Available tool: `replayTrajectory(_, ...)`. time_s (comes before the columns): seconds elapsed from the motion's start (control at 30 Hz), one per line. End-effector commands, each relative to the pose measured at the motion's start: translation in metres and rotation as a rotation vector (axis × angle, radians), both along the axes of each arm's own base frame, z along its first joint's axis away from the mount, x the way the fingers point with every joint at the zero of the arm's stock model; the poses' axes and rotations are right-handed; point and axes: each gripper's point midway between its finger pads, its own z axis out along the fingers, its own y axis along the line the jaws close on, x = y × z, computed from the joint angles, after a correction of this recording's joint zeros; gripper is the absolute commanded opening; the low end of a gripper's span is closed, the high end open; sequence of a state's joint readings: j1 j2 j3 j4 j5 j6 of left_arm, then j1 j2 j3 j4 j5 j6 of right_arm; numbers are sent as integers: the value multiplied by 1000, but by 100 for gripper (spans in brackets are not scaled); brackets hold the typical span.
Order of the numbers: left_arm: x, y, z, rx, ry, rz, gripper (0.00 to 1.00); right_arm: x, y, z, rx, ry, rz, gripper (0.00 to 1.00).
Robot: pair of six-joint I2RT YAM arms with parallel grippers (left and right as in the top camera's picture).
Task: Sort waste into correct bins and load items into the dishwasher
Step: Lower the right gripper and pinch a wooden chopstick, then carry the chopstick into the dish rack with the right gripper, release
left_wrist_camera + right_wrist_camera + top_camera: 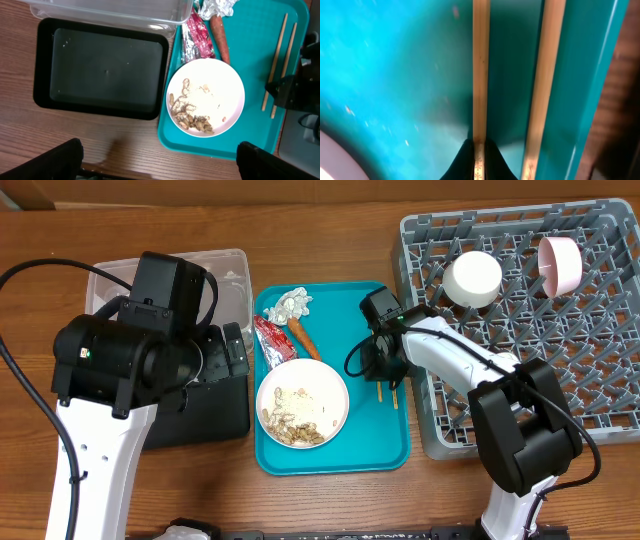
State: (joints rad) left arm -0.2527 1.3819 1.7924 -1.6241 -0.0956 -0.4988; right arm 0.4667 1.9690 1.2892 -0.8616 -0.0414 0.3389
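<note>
Right fingers pinched shut on one chopstick, flat on the teal tray.
Second chopstick loose just beside it, hard against the tray's right rim, probably the reason for nipping just one. Left fingers spread wide, holding nothing, off the tray's left edge. Further up the tray, red packet, print too small to read. Grey rack right of the tray.

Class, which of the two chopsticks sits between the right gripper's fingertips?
The chopstick nearer the plate; the other chopstick lies free beside the tray rim.
</note>
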Motion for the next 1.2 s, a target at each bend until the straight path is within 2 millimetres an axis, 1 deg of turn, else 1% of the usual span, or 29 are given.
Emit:
replayTrajectory(0.0, 3, 4, 2, 14, -10, 7, 100, -1, 3, 10, 9, -6, 13, 4)
replayTrajectory(0.1, 2, 4, 2, 15, -10, 7, 100, 5, 9, 38, 42, -71, 20, 4)
replayTrajectory(0.13, 3, 4, 2, 14, -10, 7, 100, 6, 14, 55, 69, -112, 37, 4)
replayTrajectory(0.23, 3, 4, 2, 14, -10, 7, 100, 8, 25, 94, 136, -200, 92, 4)
replayTrajectory(0.3, 3, 4, 2, 14, -10, 7, 100, 10, 26, 123, 170, -272, 95, 4)
replayTrajectory(0.37, 2, 4, 2, 15, -10, 7, 100, 10, 26, 147, 200, -336, 95, 4)
replayTrajectory(0.47, 3, 4, 2, 14, -10, 7, 100, 12, 13, 174, 180, -427, 71, 4)
replayTrajectory(0.53, 3, 4, 2, 14, -10, 7, 100, 17, -6, 184, 119, -478, 33, 4)
replayTrajectory(0.6, 2, 4, 2, 15, -10, 7, 100, 23, -30, 188, 36, -511, -3, 4)
replayTrajectory(0.67, 2, 4, 2, 15, -10, 7, 100, 27, -47, 185, -25, -510, -1, 4)
replayTrajectory(0.73, 3, 4, 2, 14, -10, 7, 100, 31, -65, 176, -67, -488, -32, 4)
replayTrajectory(0.8, 2, 4, 2, 15, -10, 7, 100, 34, -77, 163, -89, -452, -52, 4)
replayTrajectory(0.9, 3, 4, 2, 14, -10, 7, 100, 38, -90, 142, -104, -389, -78, 4)
replayTrajectory(0.97, 3, 4, 2, 14, -10, 7, 100, 40, -95, 129, -122, -355, -61, 4)
replayTrajectory(1.03, 2, 4, 2, 15, -10, 7, 100, 40, -90, 120, -104, -326, -27, 4)
replayTrajectory(1.1, 2, 4, 2, 15, -10, 7, 100, 41, -86, 116, -111, -324, 6, 4)
replayTrajectory(1.13, 3, 4, 2, 14, -10, 7, 100, 42, -88, 117, -133, -331, 7, 8)
replayTrajectory(1.17, 2, 4, 2, 15, -10, 7, 100, 42, -90, 117, -155, -337, 8, 15)
